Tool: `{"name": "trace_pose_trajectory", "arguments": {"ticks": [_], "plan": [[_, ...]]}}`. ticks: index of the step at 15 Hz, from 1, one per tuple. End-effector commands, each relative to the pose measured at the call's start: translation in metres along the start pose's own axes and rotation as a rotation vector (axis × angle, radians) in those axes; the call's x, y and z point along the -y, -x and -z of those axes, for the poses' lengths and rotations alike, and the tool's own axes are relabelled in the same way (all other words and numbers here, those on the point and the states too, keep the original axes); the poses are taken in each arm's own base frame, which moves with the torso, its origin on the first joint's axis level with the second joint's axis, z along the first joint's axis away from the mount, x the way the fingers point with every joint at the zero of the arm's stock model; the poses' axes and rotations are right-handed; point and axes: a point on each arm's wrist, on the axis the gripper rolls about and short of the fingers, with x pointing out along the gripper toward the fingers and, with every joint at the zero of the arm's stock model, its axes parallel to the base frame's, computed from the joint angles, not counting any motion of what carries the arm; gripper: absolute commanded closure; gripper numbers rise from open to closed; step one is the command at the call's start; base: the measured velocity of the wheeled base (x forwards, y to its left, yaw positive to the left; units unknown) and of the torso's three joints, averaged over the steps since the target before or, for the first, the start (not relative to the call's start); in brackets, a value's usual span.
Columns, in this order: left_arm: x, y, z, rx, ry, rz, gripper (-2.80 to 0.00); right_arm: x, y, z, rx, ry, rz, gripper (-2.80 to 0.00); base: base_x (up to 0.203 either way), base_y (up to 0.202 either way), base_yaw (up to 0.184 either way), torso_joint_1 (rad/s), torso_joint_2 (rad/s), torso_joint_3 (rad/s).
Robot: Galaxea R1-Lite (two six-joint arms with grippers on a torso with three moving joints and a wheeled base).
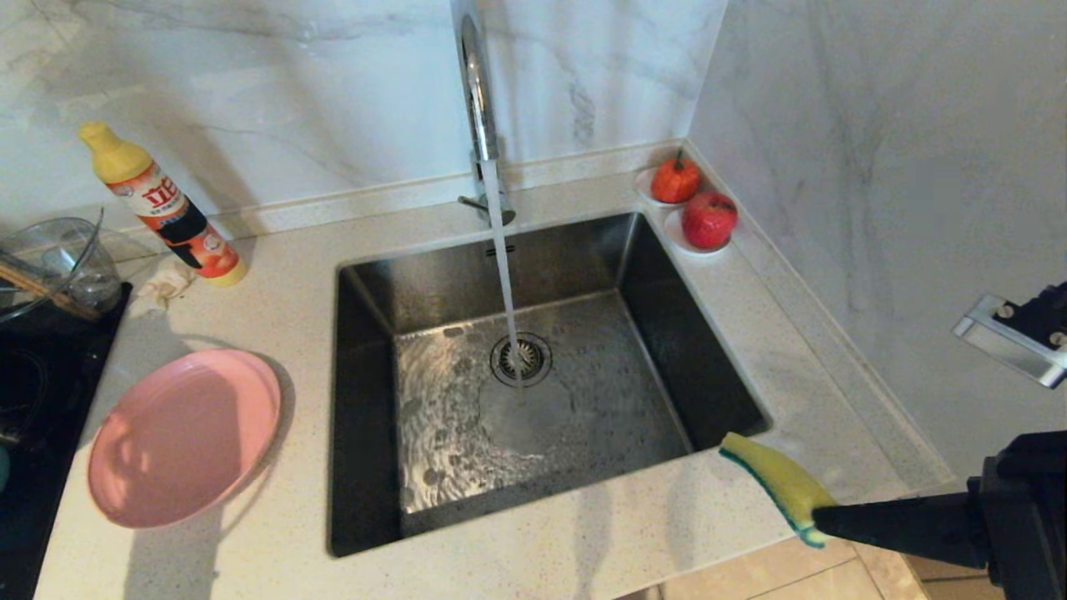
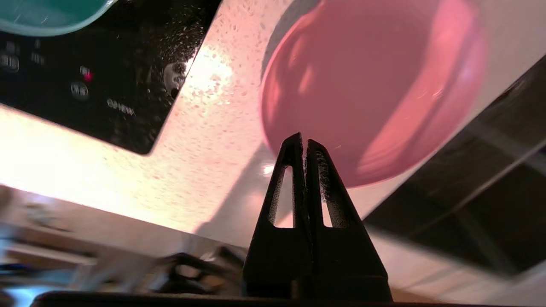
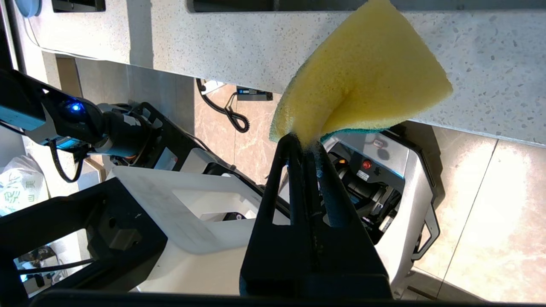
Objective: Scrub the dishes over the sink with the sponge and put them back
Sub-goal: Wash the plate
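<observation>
Pinched between my right gripper's [image 1: 821,521] fingers, the sponge [image 1: 779,486] hangs at the lower right of the head view, off the front corner of the sink [image 1: 367,400], where water runs from the faucet [image 1: 479,108]. My left gripper [image 2: 303,140] has its fingers pressed together on nothing, tips just short of the pink plate [image 1: 183,435], which lies flat on the counter [image 1: 583,533] at the lower left. I judge I must spread those fingers, catch the plate's near rim squarely, then lift gently. The teal bowl [image 2: 47,17] sits on the black cooktop [image 2: 106,85].
</observation>
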Motion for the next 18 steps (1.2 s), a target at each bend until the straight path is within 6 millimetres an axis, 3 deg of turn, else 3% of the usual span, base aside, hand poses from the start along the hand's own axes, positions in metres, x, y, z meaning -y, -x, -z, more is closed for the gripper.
{"name": "trace_pose_trajectory", "arguments": {"ticks": [1,6,7,12,18], "plan": [[0.005,-0.018,0.002,-0.07,-0.08,-0.024,0.0,0.003,0.002,0.001,0.004,-0.012,0.01,0.0,0.0,0.0,0.0,0.0,0.0,0.0],[0.015,-0.044,0.002,-0.152,-0.122,-0.05,0.0,0.004,0.006,0.004,0.014,-0.014,0.023,0.0,0.0,0.0,0.0,0.0,0.0,0.0],[0.016,-0.046,0.001,-0.156,-0.129,-0.051,-2.8,0.005,0.006,0.004,0.013,-0.014,0.023,0.0,0.0,0.0,0.0,0.0,0.0,0.0],[0.016,-0.066,-0.011,-0.113,-0.144,-0.134,-2.8,0.007,0.002,0.009,-0.008,-0.018,0.033,0.0,0.0,0.0,0.0,0.0,0.0,0.0],[0.02,-0.097,-0.009,-0.178,-0.113,-0.125,-2.8,0.008,0.001,0.009,-0.009,-0.02,0.037,0.0,0.0,0.0,0.0,0.0,0.0,0.0]]}}
